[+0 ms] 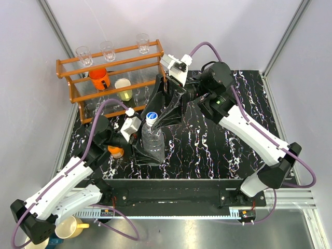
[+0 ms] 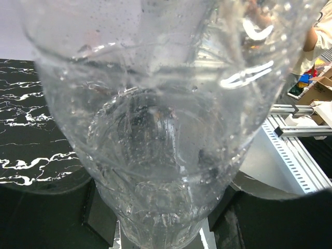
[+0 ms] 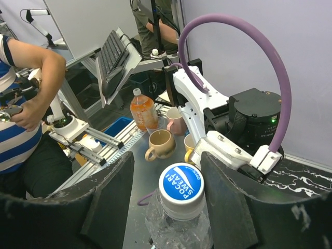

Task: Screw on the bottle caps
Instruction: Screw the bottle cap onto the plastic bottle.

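The clear water bottle (image 1: 153, 142) is held upright above the table, and its wet wall (image 2: 155, 129) fills the left wrist view. My left gripper (image 1: 144, 149) is shut on its lower body, a black finger (image 2: 101, 210) pressed against each side. The blue-and-white cap (image 3: 181, 190) sits on the bottle's neck. My right gripper (image 3: 171, 205) straddles the cap with its jaws open; the right finger (image 3: 228, 207) is at the cap's edge and a gap shows on the left. A short orange bottle (image 1: 116, 152) stands just left of the clear one, largely hidden by my left arm.
A wooden rack (image 1: 111, 78) at the back left holds three glasses, an orange mug (image 1: 98, 78) and a pale cup. Beyond the table's near edge sit a tan mug (image 3: 160, 143), a pink mug (image 3: 176, 120) and a yellow mug (image 1: 70, 227).
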Robot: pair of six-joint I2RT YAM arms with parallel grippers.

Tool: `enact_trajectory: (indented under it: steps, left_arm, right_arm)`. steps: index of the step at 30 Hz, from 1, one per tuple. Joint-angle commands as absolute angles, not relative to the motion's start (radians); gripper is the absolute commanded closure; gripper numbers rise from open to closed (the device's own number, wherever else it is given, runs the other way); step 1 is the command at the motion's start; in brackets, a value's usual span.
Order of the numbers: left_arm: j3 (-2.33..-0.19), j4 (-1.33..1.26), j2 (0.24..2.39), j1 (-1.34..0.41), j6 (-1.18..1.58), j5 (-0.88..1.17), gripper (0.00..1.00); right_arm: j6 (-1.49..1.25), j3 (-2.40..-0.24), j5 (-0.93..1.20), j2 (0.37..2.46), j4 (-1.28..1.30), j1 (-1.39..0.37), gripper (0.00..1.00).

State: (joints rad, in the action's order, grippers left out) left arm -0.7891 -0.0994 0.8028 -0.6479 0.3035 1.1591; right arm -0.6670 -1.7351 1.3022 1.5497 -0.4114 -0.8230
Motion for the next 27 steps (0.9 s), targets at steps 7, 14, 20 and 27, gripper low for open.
enact_trajectory:
  steps: [7,14,20,27]
  left_arm:
    - [-0.802,-0.147,0.775,-0.644,0.279,1.157,1.00]
    - [-0.802,-0.146,0.772,-0.634,0.278,1.128,1.00]
    - [-0.807,-0.117,0.765,-0.617,0.258,1.033,1.00]
    - [-0.822,-0.008,0.764,-0.597,0.170,0.740,1.00]
  right_arm:
    - [-0.715,-1.736,1.309,1.540,-0.476,-0.816,0.48]
    - [-0.723,-1.735,1.310,1.543,-0.476,-0.815,0.66]
    - [-0.602,-1.739,1.273,1.529,-0.286,-0.801,0.75]
    - [-0.187,-1.752,0.892,1.477,0.238,-0.801,0.85]
